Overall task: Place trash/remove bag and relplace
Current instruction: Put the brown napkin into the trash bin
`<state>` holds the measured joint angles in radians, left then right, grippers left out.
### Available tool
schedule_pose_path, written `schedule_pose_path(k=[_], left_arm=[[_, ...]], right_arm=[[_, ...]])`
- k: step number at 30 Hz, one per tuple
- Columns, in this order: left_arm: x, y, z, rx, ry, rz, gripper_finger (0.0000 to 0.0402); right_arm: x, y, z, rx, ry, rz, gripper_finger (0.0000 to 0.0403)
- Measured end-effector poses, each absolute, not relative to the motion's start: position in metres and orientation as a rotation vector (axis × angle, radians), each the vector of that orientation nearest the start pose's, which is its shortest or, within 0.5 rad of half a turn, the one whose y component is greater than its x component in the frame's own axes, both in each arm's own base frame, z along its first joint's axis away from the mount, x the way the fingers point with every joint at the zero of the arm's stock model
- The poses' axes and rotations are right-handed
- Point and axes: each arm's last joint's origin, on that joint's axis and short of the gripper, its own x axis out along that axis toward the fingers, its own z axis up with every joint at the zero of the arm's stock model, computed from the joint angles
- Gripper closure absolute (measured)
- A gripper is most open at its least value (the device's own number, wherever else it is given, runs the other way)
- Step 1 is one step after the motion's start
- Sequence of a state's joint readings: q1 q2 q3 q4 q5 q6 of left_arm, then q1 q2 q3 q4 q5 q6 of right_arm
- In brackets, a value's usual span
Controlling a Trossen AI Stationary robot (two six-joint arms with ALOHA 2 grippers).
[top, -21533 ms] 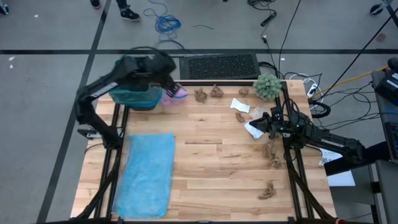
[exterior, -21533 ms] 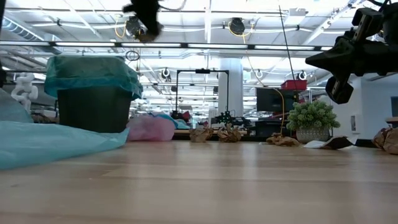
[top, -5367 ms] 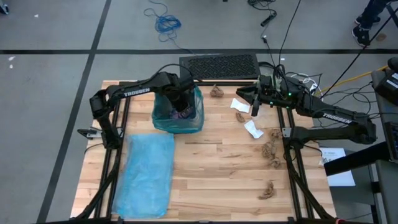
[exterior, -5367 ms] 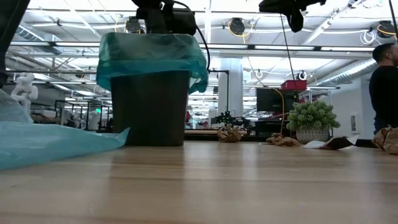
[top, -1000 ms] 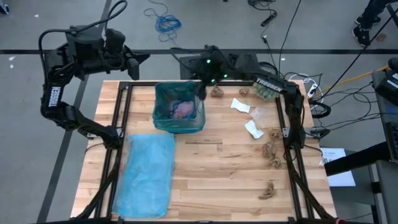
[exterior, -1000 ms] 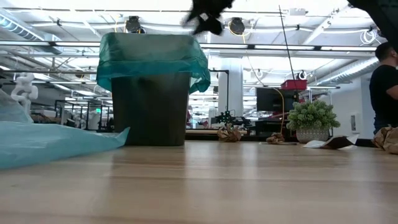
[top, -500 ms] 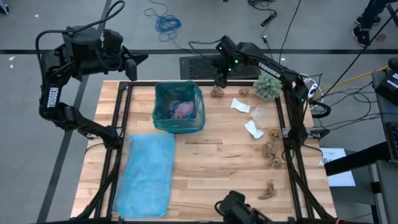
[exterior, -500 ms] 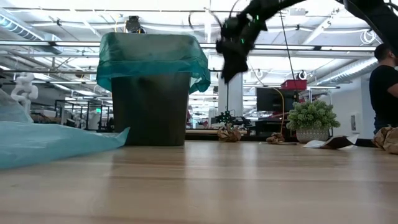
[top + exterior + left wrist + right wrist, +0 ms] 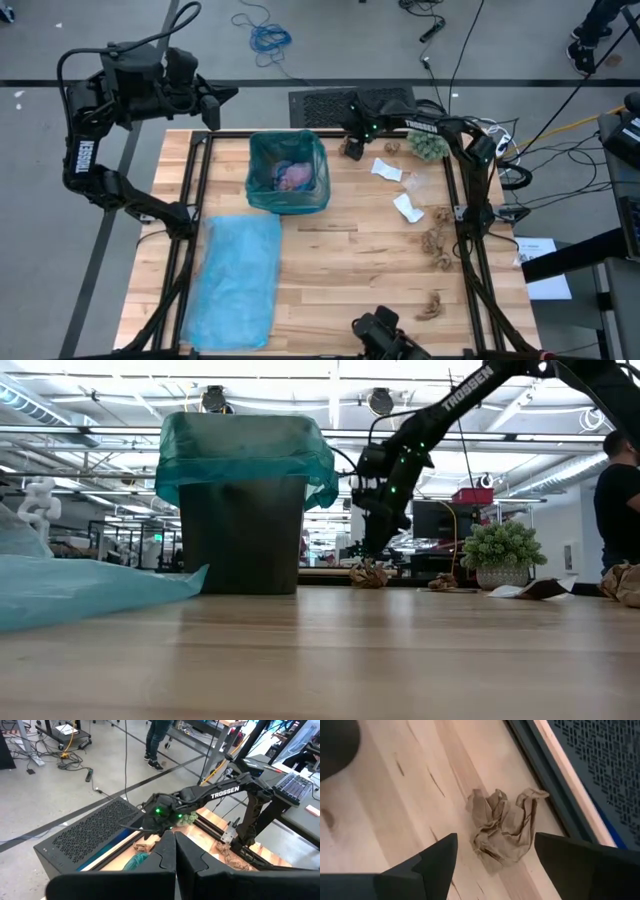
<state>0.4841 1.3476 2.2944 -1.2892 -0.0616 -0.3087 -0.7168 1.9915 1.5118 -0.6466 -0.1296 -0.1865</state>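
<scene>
A dark bin (image 9: 288,172) lined with a teal bag stands at the far middle of the table, with a lilac-pink piece of trash (image 9: 293,177) inside. A crumpled brown paper wad (image 9: 502,825) lies at the far edge, right of the bin. My right gripper (image 9: 495,865) hangs open just above it, pointing steeply down, one finger on each side and touching nothing; it also shows in the low view (image 9: 370,553). My left gripper (image 9: 175,852) is shut and empty, raised beyond the table's far left corner (image 9: 215,97).
A flat blue bag (image 9: 238,280) lies at the near left. White scraps (image 9: 386,170) (image 9: 407,207) and brown wads (image 9: 435,240) (image 9: 432,305) lie along the right side. A potted green plant (image 9: 430,142) sits at the far right. A dark object (image 9: 385,335) shows at the near edge.
My right gripper has swung from above the bin's far right corner toward the table's right edge and come down steeply, tipping further downward, and now stands over the brown wad at the far edge. The wad and the bin have not moved.
</scene>
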Motion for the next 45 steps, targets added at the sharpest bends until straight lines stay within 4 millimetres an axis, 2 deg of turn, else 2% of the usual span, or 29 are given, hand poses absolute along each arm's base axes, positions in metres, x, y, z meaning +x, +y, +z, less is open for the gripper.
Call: schedule_pose_path(k=[6,12,16,19,22,25,30,34,37,40,43,45], left_arm=[[0.129,0.07,0.562,-0.371,0.254,0.59,0.0402],[0.129,0.07,0.562,-0.396,0.251,0.595,0.0402],[0.129,0.07,0.562,-0.397,0.253,0.596,0.0402],[0.129,0.07,0.562,-0.397,0.253,0.596,0.0402],[0.129,0.07,0.562,-0.397,0.253,0.597,0.0402],[0.129,0.07,0.562,-0.391,0.254,0.597,0.0402],[0.129,0.07,0.562,-0.385,0.251,0.615,0.0402],[0.129,0.071,0.562,-0.38,0.245,0.632,0.0402],[0.129,0.071,0.562,-0.375,0.243,0.645,0.0402],[0.13,0.072,0.562,-0.361,0.25,0.643,0.0401],[0.133,0.074,0.561,-0.36,0.256,0.645,0.0402],[0.134,0.074,0.562,-0.36,0.252,0.645,0.0402]], right_arm=[[0.314,-0.274,0.186,0.366,1.037,-0.477,0.0198],[0.315,-0.275,0.161,0.432,1.102,-0.455,0.0261],[0.314,-0.272,0.155,0.459,1.15,-0.438,0.0327],[0.31,-0.268,0.161,0.471,1.174,-0.43,0.0387],[0.305,-0.263,0.183,0.464,1.144,-0.429,0.0392],[0.3,-0.256,0.213,0.456,1.075,-0.426,0.0397],[0.29,-0.231,0.281,0.455,0.865,-0.387,0.0401],[0.288,-0.202,0.336,0.478,0.653,-0.263,0.0402],[0.295,-0.175,0.379,0.385,0.474,-0.128,0.0402],[0.308,-0.151,0.411,0.307,0.374,-0.037,0.0402],[0.327,-0.135,0.432,0.251,0.319,0.022,0.0403],[0.341,-0.128,0.438,0.233,0.324,0.044,0.0403]])
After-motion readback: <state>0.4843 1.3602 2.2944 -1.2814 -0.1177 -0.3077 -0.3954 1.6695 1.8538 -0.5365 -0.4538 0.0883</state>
